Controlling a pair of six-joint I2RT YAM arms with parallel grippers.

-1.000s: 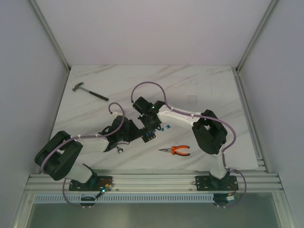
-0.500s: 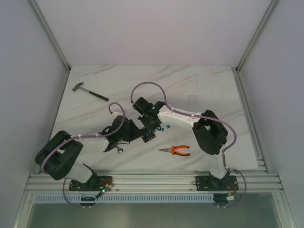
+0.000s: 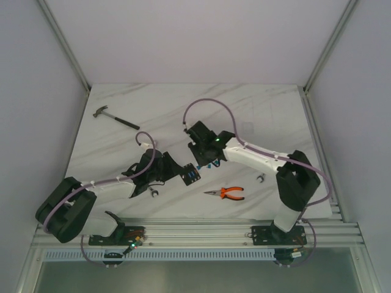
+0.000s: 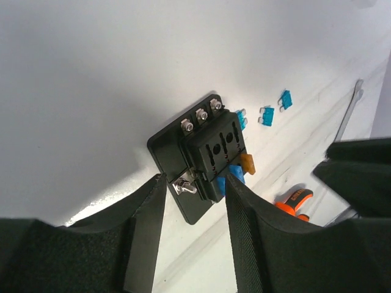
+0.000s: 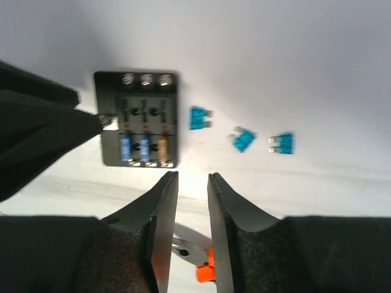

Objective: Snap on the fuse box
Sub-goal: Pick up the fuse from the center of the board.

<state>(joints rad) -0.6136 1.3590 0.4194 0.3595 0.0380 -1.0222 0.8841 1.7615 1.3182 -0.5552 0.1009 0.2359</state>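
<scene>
Nearest the arm bases, orange-handled pliers [image 3: 225,193] lie on the white marbled tabletop [image 3: 275,116]. Just beyond them and to their left, the fuse box [image 4: 204,143] lies flat on the tabletop. It is black, with three screws at one end and two blue fuses and an orange one seated in its slots. The left hand [image 4: 194,183] reaches in from the left with its fingers apart, one on each side of the box's near end; I cannot tell whether they touch it. The right hand [image 5: 192,180] hovers just past the box on its right, its fingers a narrow gap apart with nothing between them. Three loose blue fuses [image 5: 243,140] lie in a row to the right of the box. Well apart at the back left lies a hammer [image 3: 115,118].
</scene>
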